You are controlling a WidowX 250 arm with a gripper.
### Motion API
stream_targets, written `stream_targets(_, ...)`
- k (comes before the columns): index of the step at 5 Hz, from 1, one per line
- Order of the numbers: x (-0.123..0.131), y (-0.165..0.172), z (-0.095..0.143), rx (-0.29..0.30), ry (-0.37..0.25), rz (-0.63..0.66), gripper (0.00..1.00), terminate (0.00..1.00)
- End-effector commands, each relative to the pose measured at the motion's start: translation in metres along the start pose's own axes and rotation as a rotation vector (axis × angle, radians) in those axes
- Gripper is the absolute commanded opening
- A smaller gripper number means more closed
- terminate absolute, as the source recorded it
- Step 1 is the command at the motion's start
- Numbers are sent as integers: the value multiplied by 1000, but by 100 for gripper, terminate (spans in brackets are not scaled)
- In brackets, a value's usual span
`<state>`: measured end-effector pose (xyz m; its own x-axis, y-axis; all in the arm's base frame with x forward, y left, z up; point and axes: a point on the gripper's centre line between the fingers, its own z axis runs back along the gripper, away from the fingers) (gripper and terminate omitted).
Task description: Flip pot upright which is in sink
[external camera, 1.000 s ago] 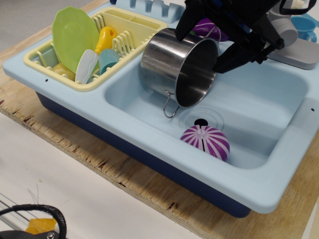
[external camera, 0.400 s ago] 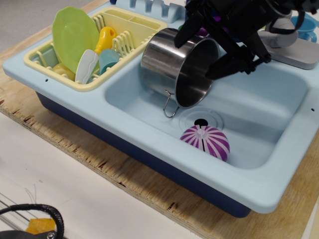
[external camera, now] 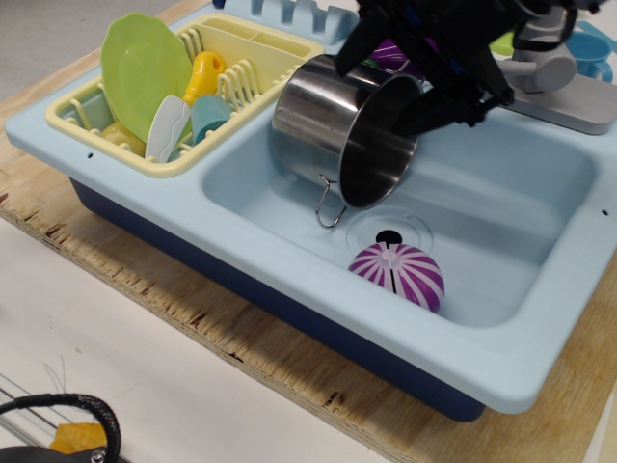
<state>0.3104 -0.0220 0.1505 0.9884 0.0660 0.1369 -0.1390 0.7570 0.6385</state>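
1. Pot (external camera: 342,130) was the thing that mattered: it rested tilted in the back left part of the sink (external camera: 289,280), its rounded side against the basin's rear wall, its mouth facing down and toward the front right, a wire handle dangling from the lower rim.
2. Its long axis ran from upper left, where the closed base sat high by the dish rack (external camera: 231,58), down to lower right, where the open mouth looked at the drain (external camera: 388,236).
3. The claw (external camera: 410,92) sat at the pot's upper right, right at the top of the rim. One dark finger crossed the outside of the wall and the other reached down past the mouth, so I judged it still open around the rim, though any contact itself was hidden by the arm.
4. The pot therefore lay below and to the left of the claw, with its weight resting on the sink.
5. To stand it up, the mouth would need to swing upward while the base dropped to the basin floor; there looked to be bare floor left of the drain.
6. A striped ball (external camera: 397,277) rested just in front of the drain, apart from the pot, and could be bumped if the pot came down too far forward.
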Motion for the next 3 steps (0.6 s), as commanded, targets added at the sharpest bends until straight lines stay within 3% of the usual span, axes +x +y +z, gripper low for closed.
stream_targets(1, 3, 32, -3, -35, -50, 40, 100, 0)
stream_targets(2, 2, 35, -4, -18, -45, 27, 0, 0)
stream_targets(3, 6, 29, -8, -37, -41, 1, 0, 0)
